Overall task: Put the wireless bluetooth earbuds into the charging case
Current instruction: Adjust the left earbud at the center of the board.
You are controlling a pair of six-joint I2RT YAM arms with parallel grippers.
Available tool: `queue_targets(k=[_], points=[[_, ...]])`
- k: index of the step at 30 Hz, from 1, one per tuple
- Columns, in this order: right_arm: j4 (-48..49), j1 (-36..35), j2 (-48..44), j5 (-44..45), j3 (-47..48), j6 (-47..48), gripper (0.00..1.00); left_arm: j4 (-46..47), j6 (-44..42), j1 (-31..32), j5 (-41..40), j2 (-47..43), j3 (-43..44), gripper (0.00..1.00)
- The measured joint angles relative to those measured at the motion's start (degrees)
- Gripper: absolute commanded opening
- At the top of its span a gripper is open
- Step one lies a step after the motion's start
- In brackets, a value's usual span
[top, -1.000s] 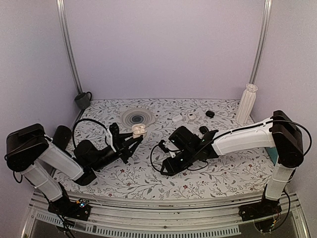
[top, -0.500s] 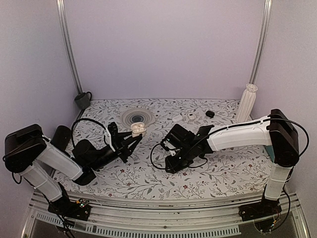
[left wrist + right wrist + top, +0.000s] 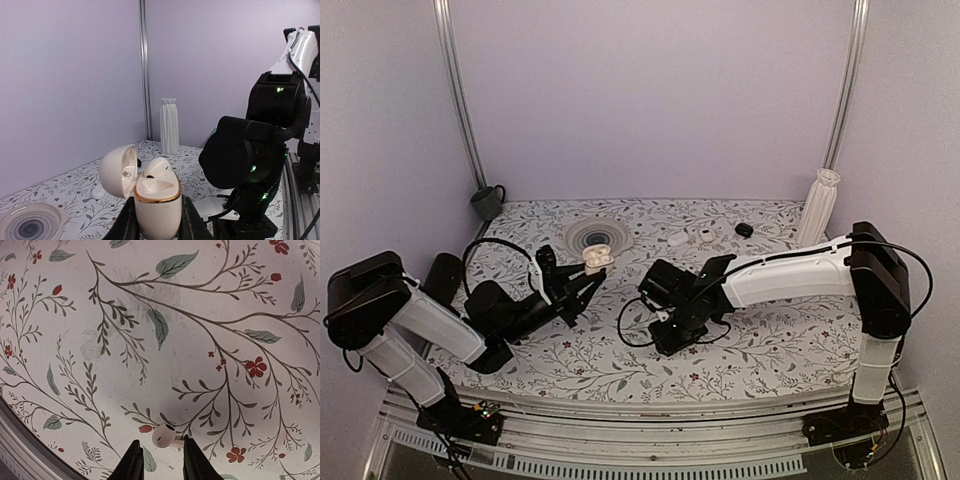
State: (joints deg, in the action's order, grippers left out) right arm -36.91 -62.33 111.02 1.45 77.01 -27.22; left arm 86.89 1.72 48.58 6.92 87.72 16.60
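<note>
Setup: left hand (image 3: 157, 216) pinches glossy white pebble-shaped case (image 3: 156, 202) upright, lid (image 3: 119, 171) open toward 9 o'clock, presumably so the tiny white earbud (image 3: 164, 436) right hand (image 3: 161, 457) is closing on at the table can drop in.

The charging case (image 3: 156, 205) is glossy plastic with a shiny gold rim, the table cover (image 3: 200, 315) matt.

Top camera: high behind the arm bases, looking down across the whole desk (image 3: 770, 350) to its far edge. Left wrist: low, level, facing the far right corner. White vase (image 3: 169, 125) and charging case (image 3: 157, 197) shared with top. Right wrist: straight down, close over the desk surface.
</note>
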Motion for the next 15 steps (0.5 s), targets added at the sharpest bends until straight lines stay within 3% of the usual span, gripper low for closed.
queue_targets(k=[7, 15], points=[[1.1, -0.7, 0.4, 0.1, -0.9, 0.3, 0.45, 0.0, 0.0, 0.0, 0.0, 0.0, 0.0, 0.0], [5.5, -0.7, 0.4, -1.0, -3.9, 3.2, 0.46, 0.0, 0.0, 0.0, 0.0, 0.0, 0.0, 0.0]])
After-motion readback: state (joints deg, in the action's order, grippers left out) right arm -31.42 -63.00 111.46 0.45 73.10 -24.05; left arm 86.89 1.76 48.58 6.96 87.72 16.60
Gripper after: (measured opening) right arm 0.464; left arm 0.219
